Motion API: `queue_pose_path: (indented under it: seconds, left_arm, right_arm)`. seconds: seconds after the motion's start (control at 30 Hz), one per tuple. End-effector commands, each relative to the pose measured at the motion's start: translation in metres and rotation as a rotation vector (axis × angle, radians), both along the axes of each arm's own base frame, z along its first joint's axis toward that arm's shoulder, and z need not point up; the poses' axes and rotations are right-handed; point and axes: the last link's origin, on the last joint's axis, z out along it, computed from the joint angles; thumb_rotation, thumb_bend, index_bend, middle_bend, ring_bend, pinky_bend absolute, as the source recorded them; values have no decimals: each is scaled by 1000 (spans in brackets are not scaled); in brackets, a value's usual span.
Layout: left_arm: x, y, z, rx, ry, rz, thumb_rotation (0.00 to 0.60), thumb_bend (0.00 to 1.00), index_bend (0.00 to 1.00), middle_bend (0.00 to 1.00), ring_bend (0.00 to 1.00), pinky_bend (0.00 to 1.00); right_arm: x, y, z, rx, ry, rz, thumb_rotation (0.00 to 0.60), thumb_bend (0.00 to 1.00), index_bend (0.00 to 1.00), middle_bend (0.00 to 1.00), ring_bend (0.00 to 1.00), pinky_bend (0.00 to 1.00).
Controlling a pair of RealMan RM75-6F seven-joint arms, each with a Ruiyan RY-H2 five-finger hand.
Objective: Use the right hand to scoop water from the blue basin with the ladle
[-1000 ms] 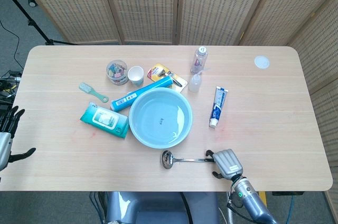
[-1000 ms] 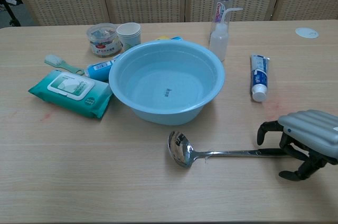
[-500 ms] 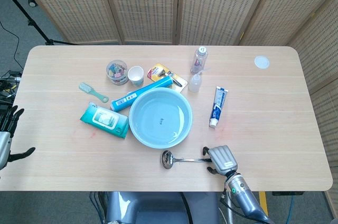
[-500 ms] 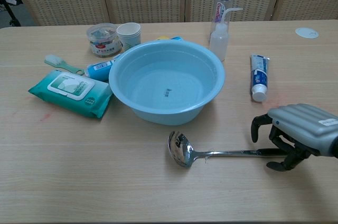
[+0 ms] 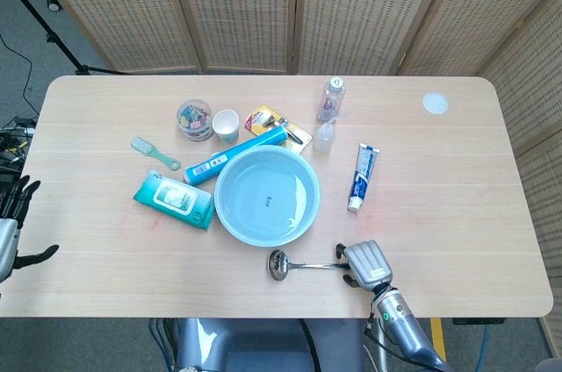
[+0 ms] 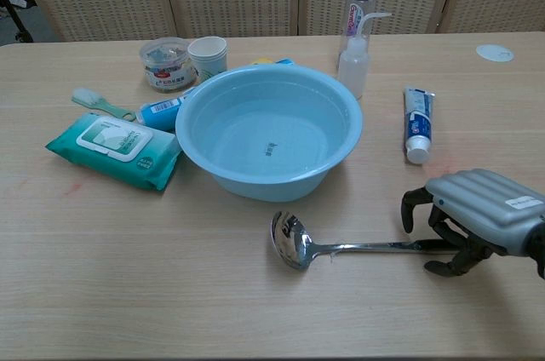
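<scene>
The blue basin (image 5: 219,202) (image 6: 255,183) holds water at mid table. In front of it the steel ladle (image 5: 279,264) (image 6: 290,240) lies flat, bowl up and to the left, handle running right. My right hand (image 5: 366,262) (image 6: 479,217) hovers palm-down over the handle's far end. Its dark fingertips (image 6: 412,206) curl down on either side of the handle without clamping it. The handle tip is hidden under the palm. My left hand (image 5: 10,225) hangs off the table's left edge with its fingers spread, holding nothing.
Left of the basin lie a wet-wipes pack (image 5: 174,199), a blue tube (image 5: 234,156) and a small brush (image 5: 154,153). Behind it stand a jar (image 5: 194,118), a paper cup (image 5: 226,125) and two bottles (image 5: 330,98). A toothpaste tube (image 5: 360,177) lies at the right.
My right hand has slid a little left along the ladle's handle and settled lower over its end. The ladle and basin have stayed put.
</scene>
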Motion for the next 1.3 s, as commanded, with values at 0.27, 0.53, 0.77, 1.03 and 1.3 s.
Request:
queue_pose_path:
  seconds: [0.27, 0.53, 0.77, 1.03, 1.3]
  left_arm:
    - [-1, 1, 0, -3, -4, 3, 600, 0, 0, 0, 0, 25]
    - [1, 0, -1, -11, -11, -17, 600, 0, 0, 0, 0, 25]
    - [-1, 1, -1, -7, -1, 0, 600, 0, 0, 0, 0, 25]
    - [-1, 0, -3, -12, 3, 4, 600, 0, 0, 0, 0, 25]
    - [-1, 1, -2, -11, 1, 6, 600, 0, 0, 0, 0, 25]
  right_arm:
    - [-4, -2, -5, 4, 10, -14, 600, 311, 462, 870, 931, 1000]
    - [-6, -3, -5, 17, 26, -26, 600, 508, 674, 873, 931, 1000]
    - [-2, -6, 4, -3, -11, -24, 600, 761, 785, 876, 931, 1000]
    - [7, -10, 23, -26, -49, -20, 600, 833, 805, 880, 931, 1000]
    - [5, -6, 45, -38, -42, -31, 600, 878, 814, 880, 931, 1000]
